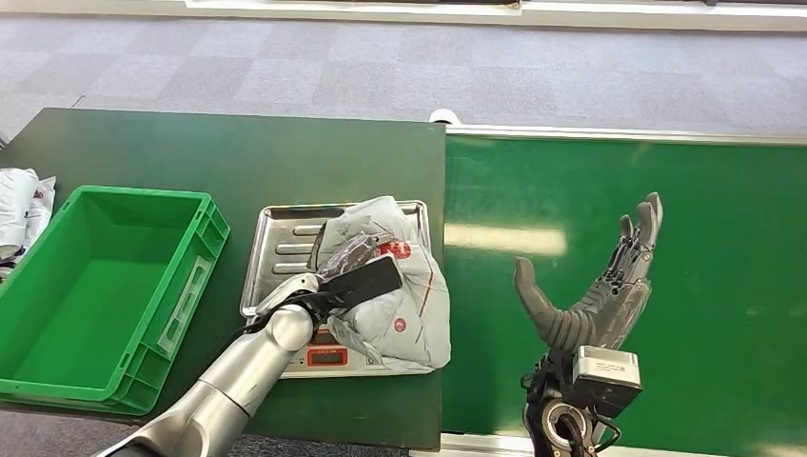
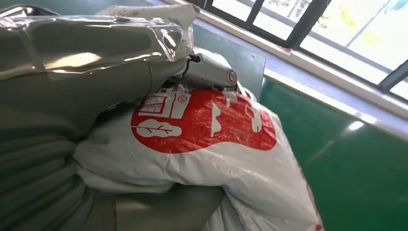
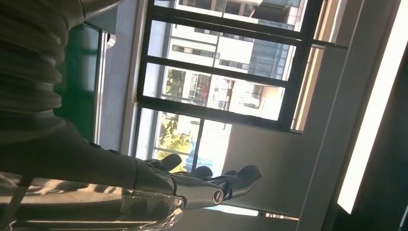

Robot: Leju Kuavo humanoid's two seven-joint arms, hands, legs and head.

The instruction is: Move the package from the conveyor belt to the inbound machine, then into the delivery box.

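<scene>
The package (image 1: 400, 309), a grey plastic bag with red printing, is held just above the metal tray of the inbound machine (image 1: 281, 238) on the dark table. My left hand (image 1: 347, 283) lies across its top and grips it. In the left wrist view the package (image 2: 207, 144) sits between my fingers (image 2: 209, 72) and my thumb. My right hand (image 1: 595, 295) is raised over the green conveyor belt (image 1: 685, 200), fingers spread and holding nothing. The right wrist view looks past that hand (image 3: 192, 185) toward windows.
A green delivery box (image 1: 195, 286) stands open left of the tray, with nothing inside. White bags (image 1: 21, 205) lie at the far left table edge. The machine's red display (image 1: 326, 357) faces the table's near edge. Grey carpet lies beyond the table.
</scene>
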